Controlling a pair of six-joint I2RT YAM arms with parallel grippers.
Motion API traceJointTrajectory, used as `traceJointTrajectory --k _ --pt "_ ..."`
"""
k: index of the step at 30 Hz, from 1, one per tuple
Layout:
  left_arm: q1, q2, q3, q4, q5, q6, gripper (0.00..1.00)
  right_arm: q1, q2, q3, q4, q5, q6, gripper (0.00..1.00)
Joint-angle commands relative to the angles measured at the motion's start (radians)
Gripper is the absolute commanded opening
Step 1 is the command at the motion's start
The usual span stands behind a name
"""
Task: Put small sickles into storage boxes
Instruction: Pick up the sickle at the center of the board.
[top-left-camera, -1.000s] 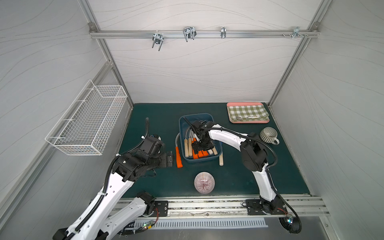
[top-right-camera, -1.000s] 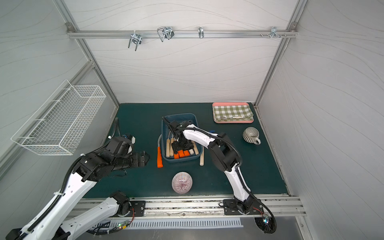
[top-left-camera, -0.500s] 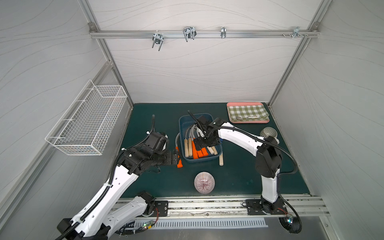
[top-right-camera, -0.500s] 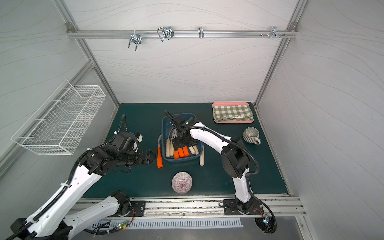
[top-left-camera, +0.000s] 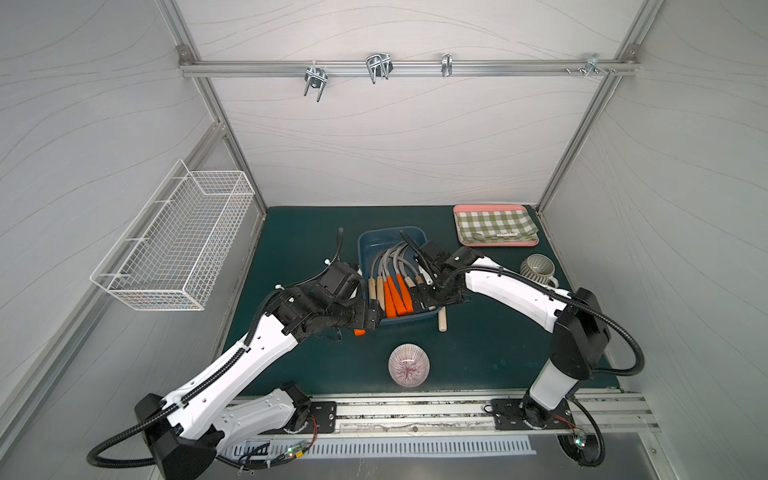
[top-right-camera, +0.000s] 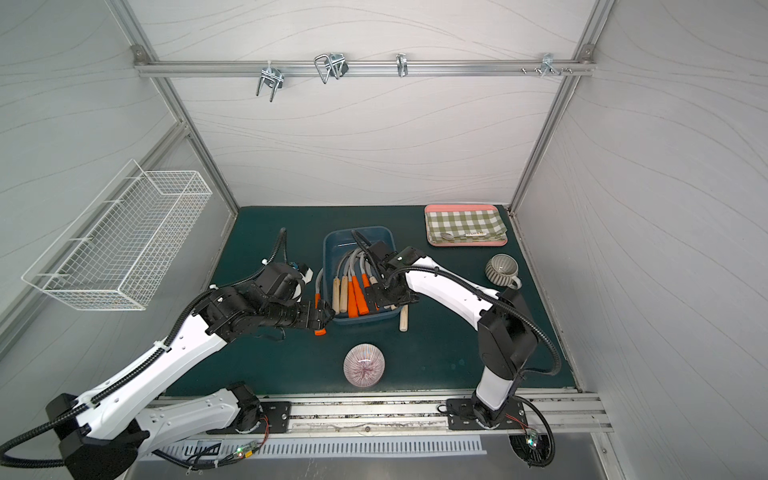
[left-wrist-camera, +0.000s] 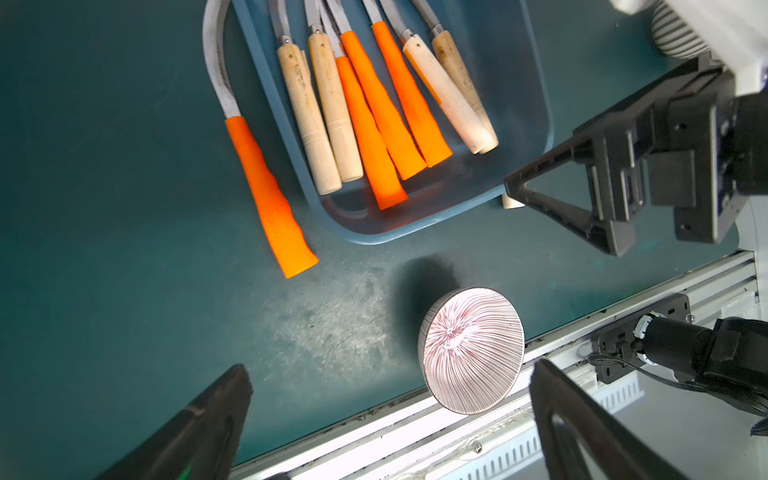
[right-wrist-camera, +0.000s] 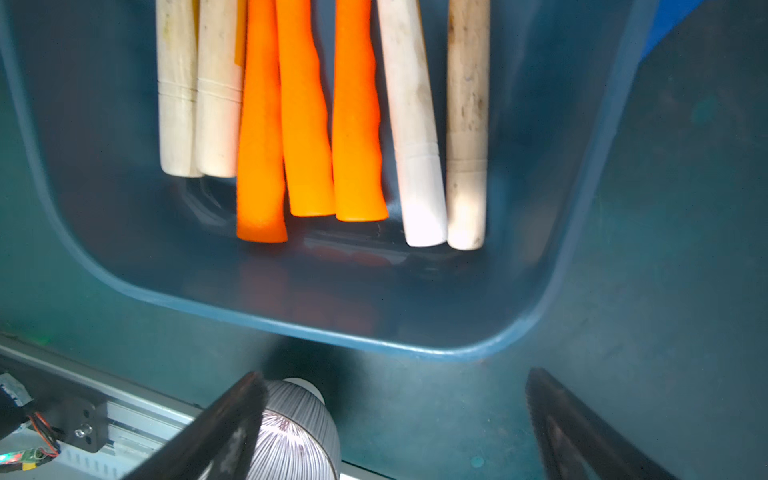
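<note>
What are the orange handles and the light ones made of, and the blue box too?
The orange handles look like plastic or rubber: bright, even colour, smooth matte skin. The pale handles look like bare wood: grain, dark specks, turned grooves. The blue box looks like glossy plastic: rounded rim, and its floor mirrors the orange.

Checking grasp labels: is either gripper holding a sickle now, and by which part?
Nothing is held. The left gripper and the right gripper are both open and empty.
</note>
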Motion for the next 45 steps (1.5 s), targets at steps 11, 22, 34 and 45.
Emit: traceJointTrajectory --k 11,22,34,45 --pt "-0.083 0.069 0.032 0.115 -0.038 -0.027 0.99 -0.005 -0.244 -0.289 0.186 0.026 0.049 0.99" --pt "-0.118 0.113 0.032 0.145 -0.043 -0.037 0.99 -0.007 -0.267 -0.440 0.318 0.057 0.069 0.90" --pt "-0.119 0.126 0.037 0.131 -0.043 -0.028 0.99 -0.039 -0.203 -0.501 0.443 0.099 0.125 0.56" --pt "-0.119 0.128 0.038 0.103 -0.048 -0.017 0.99 -0.086 -0.148 -0.560 0.540 0.067 0.146 0.56"
